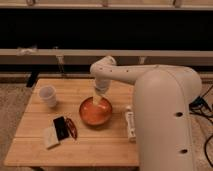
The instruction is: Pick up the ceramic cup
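The ceramic cup (48, 95) is a small white handleless cup standing upright on the left part of the wooden table (75, 145). My gripper (98, 100) hangs from the white arm over the far rim of the orange-red bowl (95, 112), well to the right of the cup and apart from it. Nothing shows in the gripper.
A slim white bottle (130, 123) lies on the table right of the bowl, beside my white base (167, 125). A white packet (50, 137), a black flat object (61, 128) and a dark red item (71, 128) lie front left. A dark wall with rails runs behind the table.
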### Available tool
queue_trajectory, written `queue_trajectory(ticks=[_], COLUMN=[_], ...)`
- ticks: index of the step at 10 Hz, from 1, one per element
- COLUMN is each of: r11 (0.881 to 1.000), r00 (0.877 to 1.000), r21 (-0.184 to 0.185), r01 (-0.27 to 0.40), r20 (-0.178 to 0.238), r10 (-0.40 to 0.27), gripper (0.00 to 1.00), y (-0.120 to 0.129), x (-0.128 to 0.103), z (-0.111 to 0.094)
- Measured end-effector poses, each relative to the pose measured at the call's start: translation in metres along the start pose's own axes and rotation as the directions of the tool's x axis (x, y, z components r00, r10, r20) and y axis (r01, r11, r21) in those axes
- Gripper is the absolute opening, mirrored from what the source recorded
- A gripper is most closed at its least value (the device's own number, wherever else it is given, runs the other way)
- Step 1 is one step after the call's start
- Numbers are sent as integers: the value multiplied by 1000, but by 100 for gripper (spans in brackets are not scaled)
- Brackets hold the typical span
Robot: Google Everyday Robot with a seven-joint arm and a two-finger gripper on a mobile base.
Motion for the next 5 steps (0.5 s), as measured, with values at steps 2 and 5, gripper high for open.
queue_trajectory(ticks=[2, 5], r11=[997, 986], r00=[999, 994], r21=[67, 123], r01=[35, 111], r20=[-2, -4], r10=[-35, -112], gripper=[80, 80], y=[-2, 7], x=[-20, -81], z=[-27, -48])
